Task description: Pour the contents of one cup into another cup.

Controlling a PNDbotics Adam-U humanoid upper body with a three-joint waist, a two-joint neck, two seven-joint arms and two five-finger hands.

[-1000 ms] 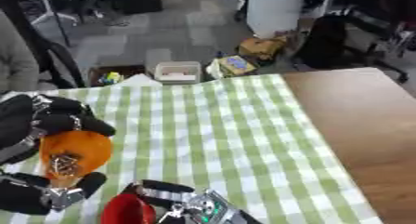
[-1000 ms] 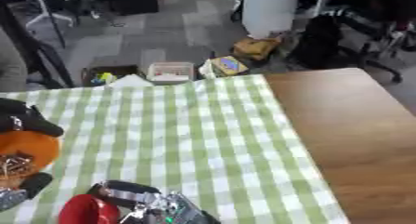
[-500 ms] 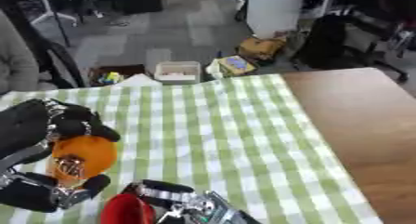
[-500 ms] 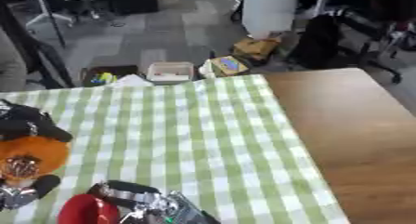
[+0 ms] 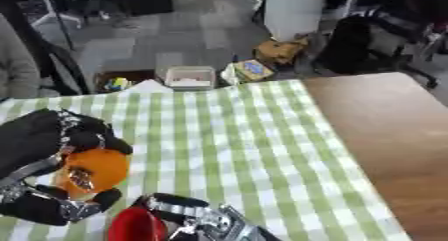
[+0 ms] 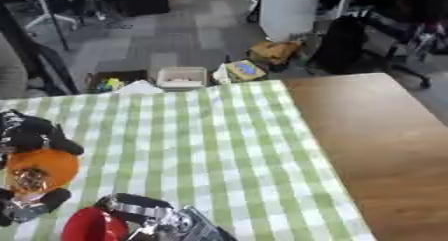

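Note:
An orange cup (image 5: 98, 169) is held above the left of the checked cloth, tipped so that its mouth faces me. Small silvery metal pieces (image 5: 80, 178) show inside it. My left hand (image 5: 37, 144) is curled round this cup, fingers over the top and thumb (image 5: 66, 209) beneath. At the bottom edge a red cup (image 5: 136, 226) stands with its rim just below and to the right of the orange cup. My right hand (image 5: 203, 219) comes in from below with its fingers (image 5: 175, 204) wrapped round the red cup; most of that hand is cut off.
A green-and-white checked cloth (image 5: 227, 135) covers the left of the table; bare brown wood (image 5: 385, 125) lies to the right. Past the far edge are a white box (image 5: 189, 77), a yellow bag (image 5: 278, 50) and a dark chair (image 5: 367, 45) on the floor.
My left hand has carried the orange cup a little down and to the right, closer to the red cup. The red cup and my right hand have stayed in place.

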